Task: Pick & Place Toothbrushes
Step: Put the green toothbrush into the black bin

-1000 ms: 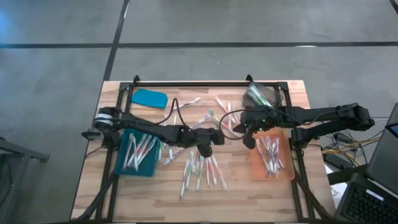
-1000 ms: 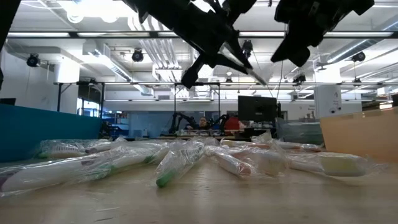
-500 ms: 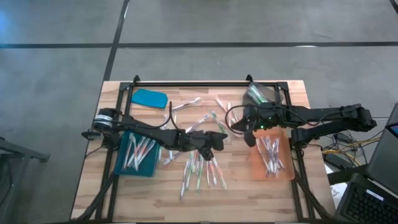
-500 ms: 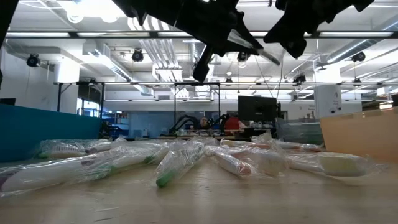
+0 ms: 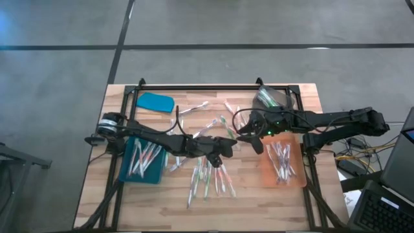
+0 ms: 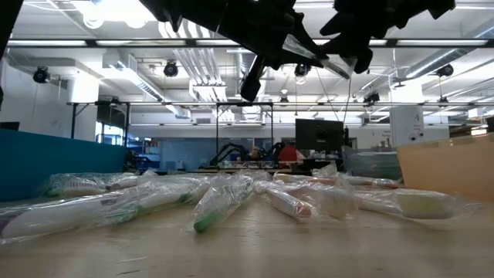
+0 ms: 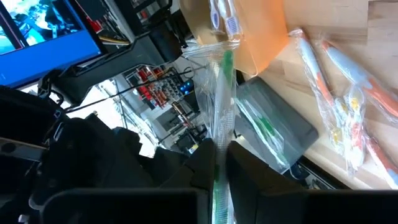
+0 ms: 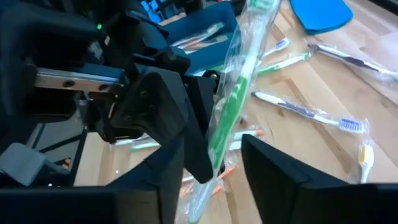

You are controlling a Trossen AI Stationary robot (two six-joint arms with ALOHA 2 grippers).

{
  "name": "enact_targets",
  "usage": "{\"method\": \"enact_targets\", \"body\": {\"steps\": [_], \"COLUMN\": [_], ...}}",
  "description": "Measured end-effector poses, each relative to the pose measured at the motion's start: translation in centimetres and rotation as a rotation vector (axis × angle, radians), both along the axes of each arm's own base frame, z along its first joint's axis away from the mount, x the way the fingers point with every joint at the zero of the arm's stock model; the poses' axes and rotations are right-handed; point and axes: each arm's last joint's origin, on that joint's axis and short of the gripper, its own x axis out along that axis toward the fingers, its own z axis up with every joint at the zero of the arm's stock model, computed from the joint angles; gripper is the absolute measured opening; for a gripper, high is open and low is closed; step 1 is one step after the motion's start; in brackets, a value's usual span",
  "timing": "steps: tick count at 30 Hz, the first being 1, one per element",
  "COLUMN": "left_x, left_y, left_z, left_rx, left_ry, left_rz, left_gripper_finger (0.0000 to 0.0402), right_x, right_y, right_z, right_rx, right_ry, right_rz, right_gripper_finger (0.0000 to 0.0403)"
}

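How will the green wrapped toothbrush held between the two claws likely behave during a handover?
The green wrapped toothbrush looks thin and light. Its glossy clear wrapper probably makes it slippery. Gripped by the left claw partway along its length, it may pivot as the right claw's open fingers close.

Both arms reach toward the table's middle and meet above it, lifted clear of the surface. The left gripper point(image 5: 228, 144) points toward the right arm, its fingers point(image 7: 249, 177) pinched on a wrapped green toothbrush point(image 7: 222, 99). The right gripper point(image 5: 249, 134) faces it, just beside it, its fingers point(image 8: 280, 180) parted on either side of that toothbrush's far end.
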Motion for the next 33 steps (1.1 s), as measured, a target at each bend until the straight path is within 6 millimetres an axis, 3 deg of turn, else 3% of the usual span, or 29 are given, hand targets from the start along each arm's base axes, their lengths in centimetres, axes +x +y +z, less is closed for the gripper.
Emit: {"method": "enact_targets", "body": {"steps": [5, 11, 24, 33], "left_x": [0.0, 0.0, 0.0, 0.0], "left_y": [0.0, 0.0, 0.0, 0.0], "left_z": [0.0, 0.0, 0.0, 0.0], "left_rx": [-0.001, -0.002, -0.003, -0.001], "left_ry": [0.000, 0.000, -0.001, -0.001], "left_rz": [-0.001, 0.000, 0.005, 0.008], "left_gripper_finger": [0.0028, 0.0028, 0.0028, 0.0029], "right_x": [0.8, 1.5, 2.5, 3.1], "right_y": [-0.1, -0.1, -0.6, -0.6], "right_z": [-0.2, -0.4, -1.4, -1.7], "right_rx": [-0.001, -0.003, -0.037, -0.038], "right_ry": [-0.024, -0.040, -0.020, -0.031], "right_rz": [-0.001, 0.000, -0.053, -0.053], "right_gripper_finger": [0.0195, 0.0204, 0.0157, 0.0102]}}
